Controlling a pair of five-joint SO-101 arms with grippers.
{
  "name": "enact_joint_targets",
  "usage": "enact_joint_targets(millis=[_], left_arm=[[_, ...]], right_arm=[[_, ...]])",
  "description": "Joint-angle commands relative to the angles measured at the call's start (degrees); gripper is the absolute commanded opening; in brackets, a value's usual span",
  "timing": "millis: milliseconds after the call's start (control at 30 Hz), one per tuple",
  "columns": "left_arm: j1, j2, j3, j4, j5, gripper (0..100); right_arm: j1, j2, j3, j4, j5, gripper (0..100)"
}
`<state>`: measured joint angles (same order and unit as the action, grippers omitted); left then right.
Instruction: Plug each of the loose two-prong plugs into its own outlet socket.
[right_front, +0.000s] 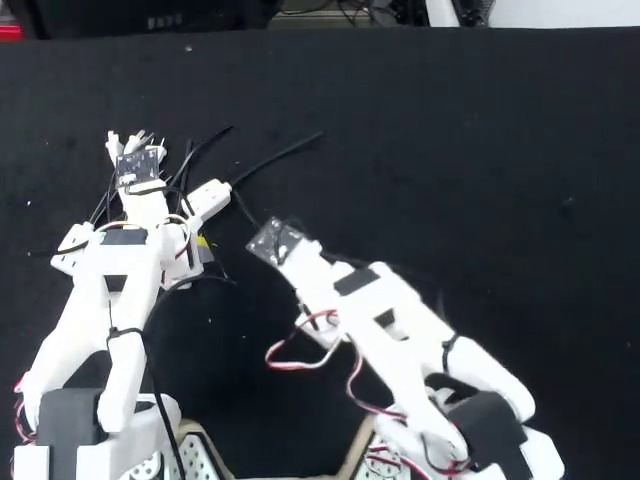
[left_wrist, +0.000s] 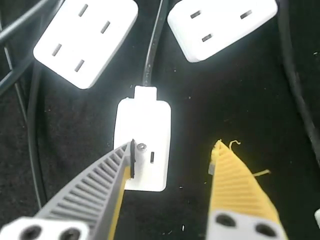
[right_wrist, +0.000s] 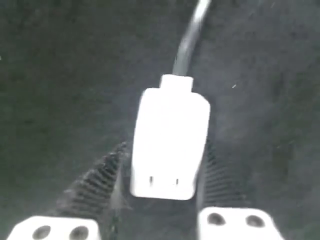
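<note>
While the right end effector (right_wrist: 165, 152) closes on a socket (right_wrist: 171, 125), the left end effector (left_wrist: 174, 150) gapes over a socket (left_wrist: 145, 125).

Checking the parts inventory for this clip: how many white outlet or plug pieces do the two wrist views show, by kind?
Wide outlet blocks, slots facing up: 2
Narrow corded pieces: 2, one at the open left gripper, one at the closing right gripper
Total: 4
</note>
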<state>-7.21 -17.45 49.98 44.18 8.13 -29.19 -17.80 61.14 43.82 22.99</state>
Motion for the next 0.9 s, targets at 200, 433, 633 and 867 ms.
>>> enact_joint_targets(millis=[200,433,633,867], left_arm=[[-0.48,-0.09,0.4,-0.79,-0.44,26],[-0.48,-0.09,0.4,-0.79,-0.44,26],[-0.57,-0.09,0.13,-0.44,-0.44,26],[-5.23,-0.09,-0.13,-0.62,-0.09,26]], right_arm=[[14.95,-7.52,-1.71,1.23,40.62,1.0],[20.4,-17.89,2.77,13.54,70.86,1.0],[21.19,-22.99,6.02,14.07,73.41,1.1],[21.27,-23.6,10.15,10.11,62.68,10.0]])
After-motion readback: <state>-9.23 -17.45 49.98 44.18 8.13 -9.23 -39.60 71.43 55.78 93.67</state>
